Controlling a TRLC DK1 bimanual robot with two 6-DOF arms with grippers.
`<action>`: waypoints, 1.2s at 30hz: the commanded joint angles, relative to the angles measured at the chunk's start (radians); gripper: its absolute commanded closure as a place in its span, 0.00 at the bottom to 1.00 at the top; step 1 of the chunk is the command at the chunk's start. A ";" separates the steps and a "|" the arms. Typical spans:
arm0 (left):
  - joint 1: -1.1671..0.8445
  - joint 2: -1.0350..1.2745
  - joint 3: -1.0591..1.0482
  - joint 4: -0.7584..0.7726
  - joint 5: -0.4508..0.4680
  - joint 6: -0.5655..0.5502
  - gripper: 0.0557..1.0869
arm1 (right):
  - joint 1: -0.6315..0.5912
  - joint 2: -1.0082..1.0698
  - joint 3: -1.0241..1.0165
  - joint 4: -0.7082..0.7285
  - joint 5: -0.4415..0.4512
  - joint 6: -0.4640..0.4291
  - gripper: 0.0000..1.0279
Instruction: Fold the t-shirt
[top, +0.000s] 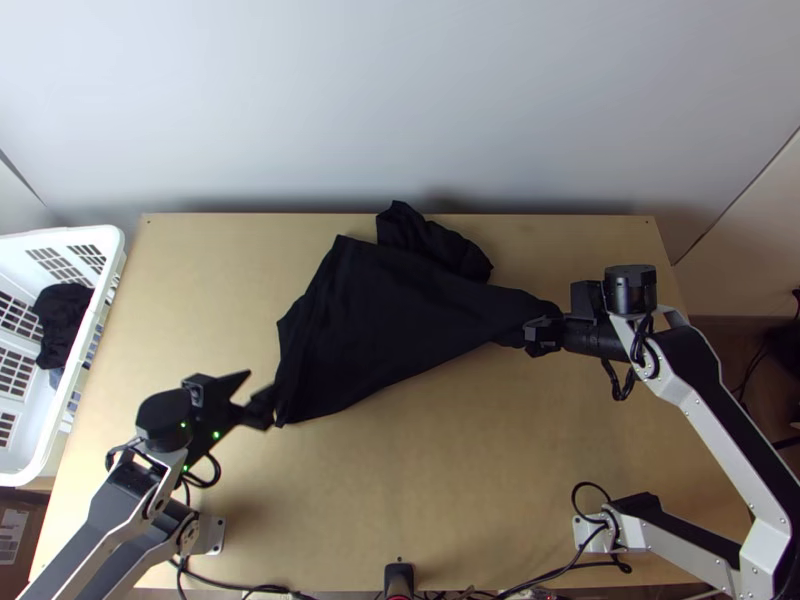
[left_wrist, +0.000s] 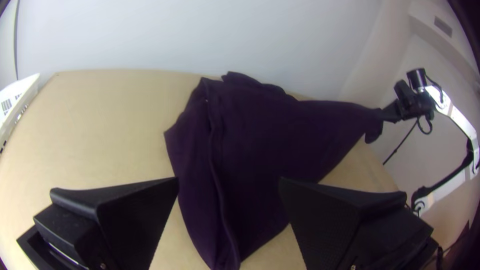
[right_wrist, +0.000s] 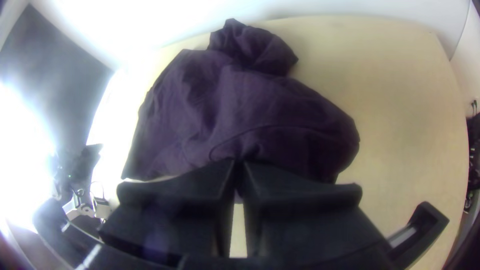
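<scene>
Gripping one end of a black T-shirt (top: 390, 310), the right arm's claw (top: 540, 332) is drawn nearly closed at the right side of the light wooden bench (top: 430, 480), the fabric pinched between its broad fingers. From that hold the garment widens across the middle of the bench, its main part loosely spread with shallow creases, while a smaller section (top: 435, 240) lies bunched at the far edge. In the left wrist view, the held end tapers to a narrow point, a short flap of material hangs just below the grip, and a long ridge runs down the opposite side of the shirt. Across the bench, the left arm's claw (top: 260, 388) stands beside the near left corner of the shirt, its two fingers parted wide and nothing clamped between them; whether either one brushes the fabric, the pictures cannot tell. Seen from the right wrist, the right claw (right_wrist: 239, 164) has its fingertips almost together at the rumpled end of the shirt, with the rest of the cloth fanned out beyond. At the bench's left side sits a white plastic basket (top: 112, 242) with slotted walls, a dark bundle of cloth (top: 62, 315) inside. Black cables (top: 225, 583) trail along the near edge, between the two arms' bases, and a pale wall (top: 400, 100) rises behind.
</scene>
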 joint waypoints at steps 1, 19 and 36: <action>-0.132 -0.039 -0.014 -0.120 0.051 0.145 0.06 | -0.003 0.002 -0.003 -0.002 0.002 0.025 0.96; 0.026 0.091 -0.011 -0.089 0.255 0.484 0.06 | 0.063 -0.015 -0.044 -0.002 0.002 0.098 0.96; 0.189 0.426 0.202 -0.014 0.404 0.325 0.06 | 0.063 -0.038 -0.093 0.010 0.012 0.098 0.96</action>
